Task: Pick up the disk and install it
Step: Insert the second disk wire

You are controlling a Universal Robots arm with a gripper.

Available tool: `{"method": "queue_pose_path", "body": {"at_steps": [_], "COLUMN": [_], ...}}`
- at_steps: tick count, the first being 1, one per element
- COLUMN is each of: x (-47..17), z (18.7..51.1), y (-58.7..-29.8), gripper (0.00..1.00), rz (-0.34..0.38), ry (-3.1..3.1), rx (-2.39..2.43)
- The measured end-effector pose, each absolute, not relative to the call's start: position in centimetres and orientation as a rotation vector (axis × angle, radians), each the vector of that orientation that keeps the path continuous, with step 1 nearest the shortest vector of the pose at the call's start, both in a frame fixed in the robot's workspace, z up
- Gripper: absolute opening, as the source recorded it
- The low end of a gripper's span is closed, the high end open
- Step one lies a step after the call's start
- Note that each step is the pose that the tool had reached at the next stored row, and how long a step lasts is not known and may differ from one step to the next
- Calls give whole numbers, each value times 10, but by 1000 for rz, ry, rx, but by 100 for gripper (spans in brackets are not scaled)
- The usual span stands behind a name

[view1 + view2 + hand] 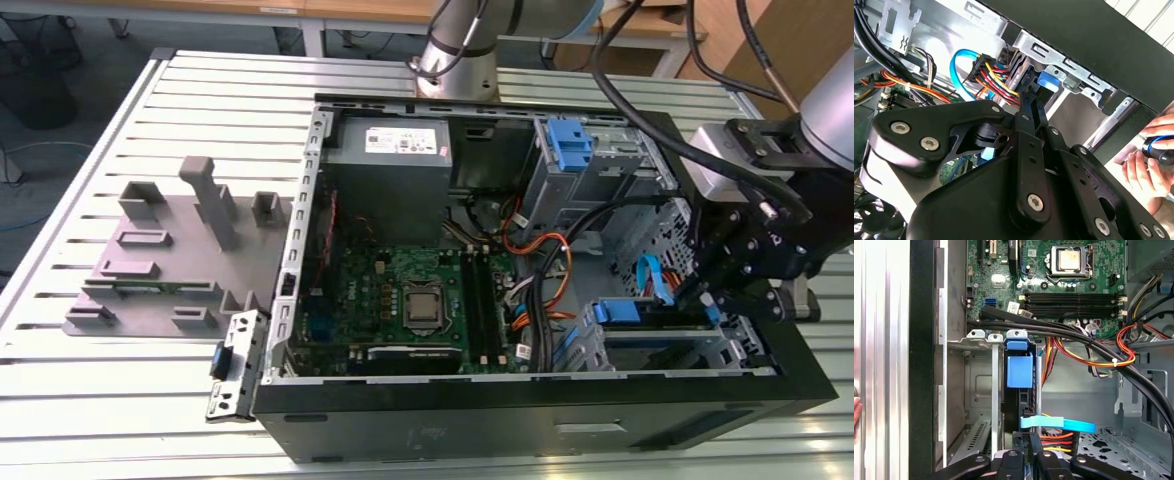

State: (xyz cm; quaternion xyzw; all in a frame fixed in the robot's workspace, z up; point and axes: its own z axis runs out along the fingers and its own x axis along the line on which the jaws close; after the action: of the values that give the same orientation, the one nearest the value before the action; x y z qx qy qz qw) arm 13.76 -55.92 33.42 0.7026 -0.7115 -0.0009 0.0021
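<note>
Black linkage fingers of the gripper (703, 292) are reaching down into the open computer case (534, 420) at the exterior view's right, pressed narrowly together around the disk's (1019, 390) rear edge. Blue-railed and standing on edge, the disk is sitting in the metal drive cage (976, 390).
</note>
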Motion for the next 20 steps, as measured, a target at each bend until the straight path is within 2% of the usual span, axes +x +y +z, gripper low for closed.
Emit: {"method": "queue_pose_path", "body": {"at_steps": [20], "x": [136], "z": [335], "y": [-558], "gripper": [17], "rz": [-3], "ry": [-2237], "rx": [2200]}}
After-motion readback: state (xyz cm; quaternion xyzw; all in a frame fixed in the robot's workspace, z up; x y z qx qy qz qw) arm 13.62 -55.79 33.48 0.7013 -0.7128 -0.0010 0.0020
